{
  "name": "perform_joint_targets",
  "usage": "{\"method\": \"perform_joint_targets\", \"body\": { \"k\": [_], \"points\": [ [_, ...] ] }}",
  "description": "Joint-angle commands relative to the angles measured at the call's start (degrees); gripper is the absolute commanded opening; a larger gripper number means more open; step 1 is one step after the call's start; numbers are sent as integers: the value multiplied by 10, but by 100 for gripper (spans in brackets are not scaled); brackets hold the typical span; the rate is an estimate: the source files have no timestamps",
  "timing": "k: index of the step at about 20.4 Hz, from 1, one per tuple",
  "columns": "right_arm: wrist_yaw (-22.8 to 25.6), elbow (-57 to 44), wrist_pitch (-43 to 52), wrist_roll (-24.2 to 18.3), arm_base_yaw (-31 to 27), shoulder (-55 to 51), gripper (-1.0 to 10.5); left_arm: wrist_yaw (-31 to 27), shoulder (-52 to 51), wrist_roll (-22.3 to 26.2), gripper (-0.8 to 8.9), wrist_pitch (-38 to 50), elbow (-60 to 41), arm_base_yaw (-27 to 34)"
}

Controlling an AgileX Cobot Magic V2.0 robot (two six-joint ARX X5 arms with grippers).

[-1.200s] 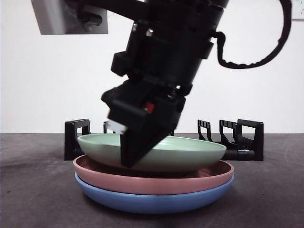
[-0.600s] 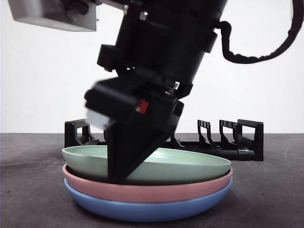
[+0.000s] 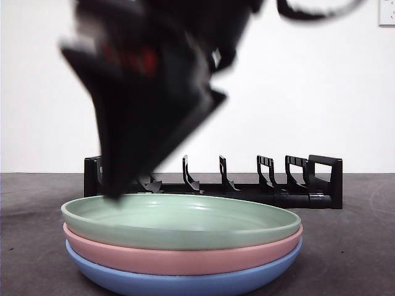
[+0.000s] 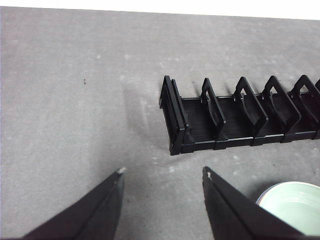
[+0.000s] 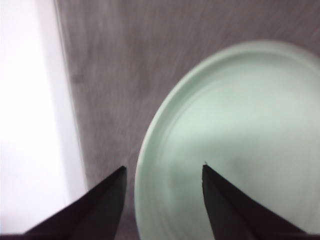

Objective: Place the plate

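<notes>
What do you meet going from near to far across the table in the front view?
Stack of three plates, green plate on top, pink plate, blue plate at the bottom → black rack → white wall.

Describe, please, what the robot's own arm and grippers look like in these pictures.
The right gripper seen in the front view is a bulky black body, motion-blurred, with a small red mark on its side, tapering to a pointed tip. A black ribbed cable loops behind it. In both wrist views the left gripper and the right one show two matte black, wedge-shaped jaws narrowing to thin tips.
</notes>
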Motion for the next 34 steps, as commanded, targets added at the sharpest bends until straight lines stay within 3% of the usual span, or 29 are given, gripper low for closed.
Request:
{"method": "perform_joint_targets", "body": {
  "k": [1,5,7,9,15,17,19,21,22,23,34],
  "points": [
    [4,45,-17,4,9,-18,247,1,3,4,250,7,7,0],
    [123,69,-38,-38,-23,-74,246,1,3,2,250,7,7,0],
    [133,67,-33,-39,-84,-106,246,1,3,2,250,7,7,0],
    [111,52,-2,-39,-169,-139,246,1,3,2,250,8,7,0],
    [-43,46,74,-52,-468,-172,246,1,3,-2,250,34,7,0],
    [-77,46,88,-48,-536,-172,247,1,3,-2,250,51,7,0],
    [-83,46,88,-46,-580,-172,247,1,3,-2,250,60,7,0],
    [-83,46,73,-39,-598,-172,246,1,3,-2,225,59,7,0],
    [-83,46,75,-38,-599,-172,98,2,3,-2,51,55,7,0],
    [-85,46,80,-39,-599,-172,34,3,2,-2,17,52,7,0],
    [-106,46,92,-35,-599,-172,17,3,-6,2,7,58,7,0]
  ]
}}
